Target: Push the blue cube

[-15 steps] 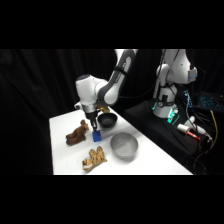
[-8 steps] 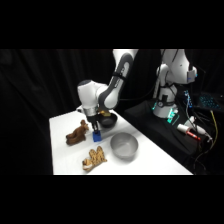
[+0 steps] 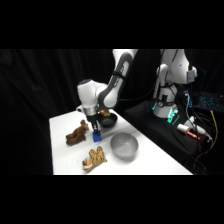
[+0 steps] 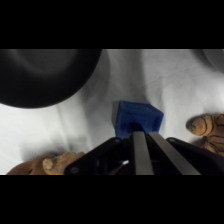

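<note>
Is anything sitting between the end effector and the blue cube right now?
Nothing visible does. In the wrist view the end effector sits right at the blue cube, no object between them. The black bowl and the brown figurines lie off to the sides.

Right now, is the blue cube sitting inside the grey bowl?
No, the blue cube sits on the white table just below the gripper, apart from the grey bowl.
</note>
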Motion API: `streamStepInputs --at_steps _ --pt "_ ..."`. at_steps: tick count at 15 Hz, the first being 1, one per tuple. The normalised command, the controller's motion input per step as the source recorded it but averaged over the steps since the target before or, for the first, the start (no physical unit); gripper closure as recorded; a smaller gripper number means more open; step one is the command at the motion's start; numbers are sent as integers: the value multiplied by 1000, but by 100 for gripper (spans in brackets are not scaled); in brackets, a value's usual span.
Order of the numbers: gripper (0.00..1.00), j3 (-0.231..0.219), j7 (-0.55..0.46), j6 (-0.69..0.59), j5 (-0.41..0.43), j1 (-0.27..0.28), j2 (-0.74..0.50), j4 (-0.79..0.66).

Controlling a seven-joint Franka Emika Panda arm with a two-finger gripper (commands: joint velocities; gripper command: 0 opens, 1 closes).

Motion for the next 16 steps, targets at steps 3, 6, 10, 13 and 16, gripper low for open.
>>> streamStepInputs --at_steps 3,6,10,13,16 --pt "96 2 -24 -210 32 32 -454 -232" --pt "97 -68 69 -353 -91 106 -516 -189" --pt "96 -87 139 -396 -183 125 -449 -75" --pt "97 -41 84 -354 -149 87 -306 61" --pt "99 -11 -24 -273 -70 47 -170 131"
